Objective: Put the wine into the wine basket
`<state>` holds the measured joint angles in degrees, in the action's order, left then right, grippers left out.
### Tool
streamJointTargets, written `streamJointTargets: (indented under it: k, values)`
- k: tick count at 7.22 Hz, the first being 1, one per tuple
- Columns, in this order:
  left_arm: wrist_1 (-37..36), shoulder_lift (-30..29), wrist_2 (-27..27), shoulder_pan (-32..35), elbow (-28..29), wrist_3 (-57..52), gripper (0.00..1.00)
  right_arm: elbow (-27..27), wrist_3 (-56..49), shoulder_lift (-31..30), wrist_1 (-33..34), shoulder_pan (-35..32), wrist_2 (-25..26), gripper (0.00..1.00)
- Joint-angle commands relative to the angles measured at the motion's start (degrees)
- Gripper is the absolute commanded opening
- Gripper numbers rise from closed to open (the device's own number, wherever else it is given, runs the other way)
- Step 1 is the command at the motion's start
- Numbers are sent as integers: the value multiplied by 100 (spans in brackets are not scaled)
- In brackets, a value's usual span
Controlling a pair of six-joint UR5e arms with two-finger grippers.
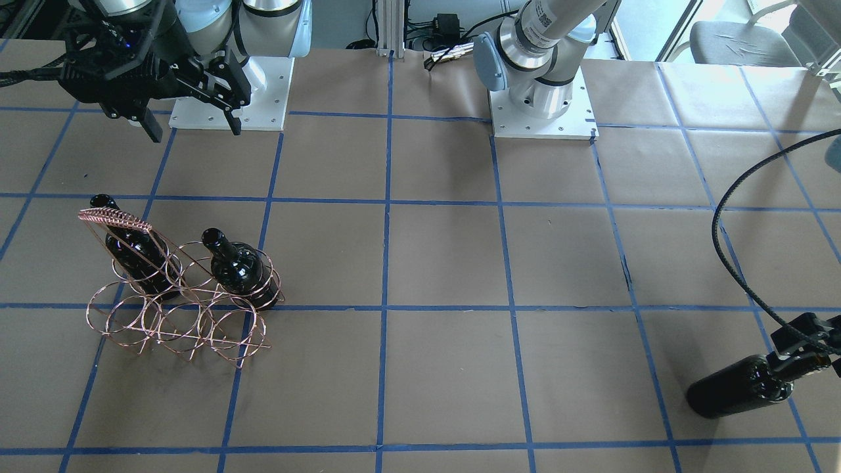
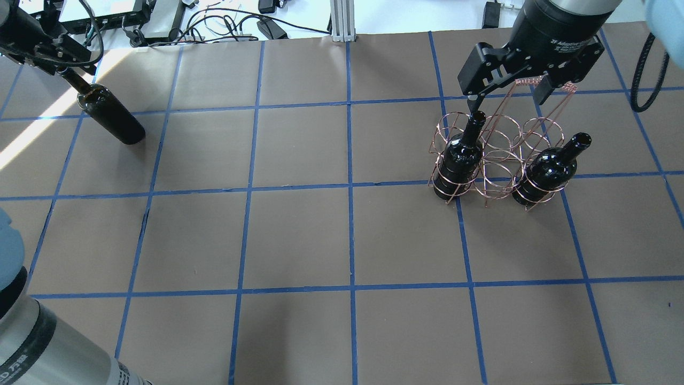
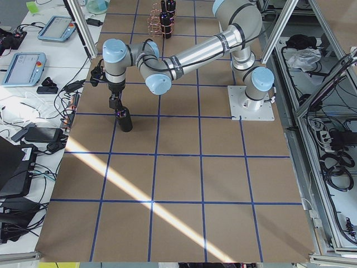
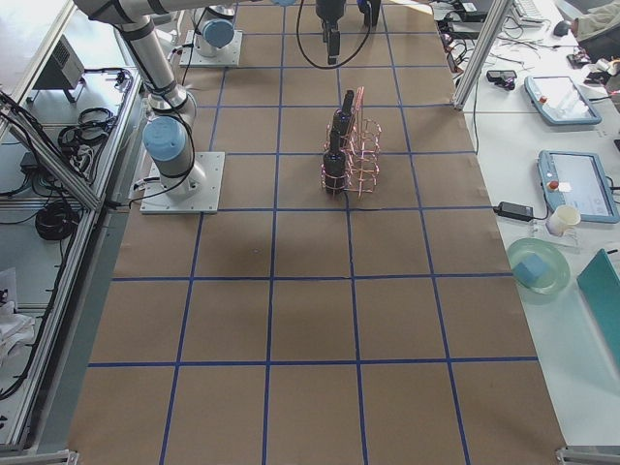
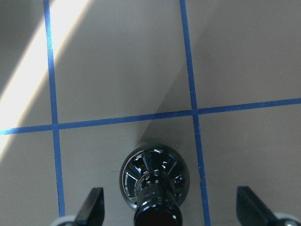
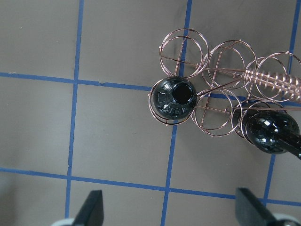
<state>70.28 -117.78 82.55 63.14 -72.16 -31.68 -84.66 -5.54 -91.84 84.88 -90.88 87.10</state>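
The copper wire wine basket [image 2: 499, 172] stands at the table's right in the overhead view, its coil handle [image 6: 273, 81] slanting up. Two near-black wine bottles stand in its outer rings [image 2: 459, 160] [image 2: 545, 171], with empty rings between and behind them. My right gripper [image 2: 507, 96] hangs open and empty above the basket. A third wine bottle [image 2: 115, 120] stands on the table at the far left. My left gripper [image 5: 169, 193] is open, with its fingers spread wide on either side of this bottle's neck and not touching it.
The brown paper table [image 2: 299, 240] carries a blue tape grid. A black cable [image 1: 729, 249] loops down to the left wrist. Cables and devices [image 2: 160, 21] lie beyond the far table edge.
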Motion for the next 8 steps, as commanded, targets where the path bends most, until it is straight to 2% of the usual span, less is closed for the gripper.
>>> streamJointTargets:
  k: [1,2,3,4,6,7,8]
  values:
    - [12,-8,7,-4,-35,-31,48,-6,0,0,-7,0,0,100]
    - [4,27,24,-4,-35,-31,23,-6,0,0,-7,0,0,100]
    - [-5,71,33,-4,-35,-31,5,-6,0,9,-7,0,0,100]
    - [-5,88,50,-4,-35,-31,0,-6,0,9,-7,0,0,100]
    - [291,342,68,75,-61,38,0,-6,0,9,-7,0,0,100]
    - [502,631,77,154,-366,213,0,-6,0,9,-7,0,0,100]
    - [461,1060,68,294,-1030,310,0,-6,0,9,-7,0,0,100]
